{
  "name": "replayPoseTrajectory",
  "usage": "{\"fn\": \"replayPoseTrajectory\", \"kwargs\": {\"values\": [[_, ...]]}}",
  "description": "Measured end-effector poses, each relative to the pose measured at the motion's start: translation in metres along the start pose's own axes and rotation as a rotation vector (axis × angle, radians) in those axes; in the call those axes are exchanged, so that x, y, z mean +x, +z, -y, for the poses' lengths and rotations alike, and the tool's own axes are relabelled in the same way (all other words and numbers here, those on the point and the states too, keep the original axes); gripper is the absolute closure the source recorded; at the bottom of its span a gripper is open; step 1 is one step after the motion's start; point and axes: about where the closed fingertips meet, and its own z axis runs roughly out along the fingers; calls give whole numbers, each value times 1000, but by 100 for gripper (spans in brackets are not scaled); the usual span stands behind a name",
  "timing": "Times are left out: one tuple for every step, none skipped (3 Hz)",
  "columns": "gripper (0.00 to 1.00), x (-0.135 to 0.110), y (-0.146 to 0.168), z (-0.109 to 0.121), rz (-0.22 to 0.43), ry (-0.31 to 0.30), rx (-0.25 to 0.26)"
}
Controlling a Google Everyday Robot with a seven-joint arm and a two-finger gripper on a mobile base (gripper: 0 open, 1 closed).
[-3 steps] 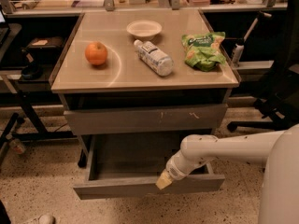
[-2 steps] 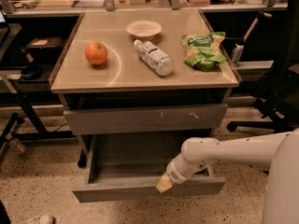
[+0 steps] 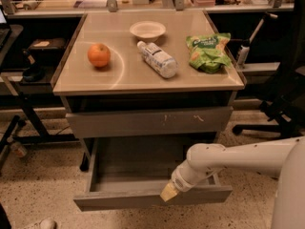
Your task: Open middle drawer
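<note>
An orange (image 3: 98,55) is sitting at the left of the tabletop (image 3: 133,78), with a pale bowl (image 3: 147,30), a plastic bottle (image 3: 158,59) lying on its side and a green snack bag (image 3: 208,51) to its right. In the lower centre of the frame, the middle drawer (image 3: 143,199) is standing pulled out. The gripper (image 3: 169,191) is resting at the upper edge of the drawer's front, right of centre; how far open it is cannot be told.

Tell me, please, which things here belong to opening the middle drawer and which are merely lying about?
Job: middle drawer, pulled out; gripper at its front panel.
Lying about: orange, bowl, bottle, green snack bag, all on the cabinet top.
</note>
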Motion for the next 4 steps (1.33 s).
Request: {"fn": "replayPoseTrajectory", "kwargs": {"values": [[100,3,-6,-7,7,25,1],[100,3,-6,-7,7,25,1],[100,4,-5,-9,4,31,-5],[100,9,-4,-14,4,48,-16]]}}
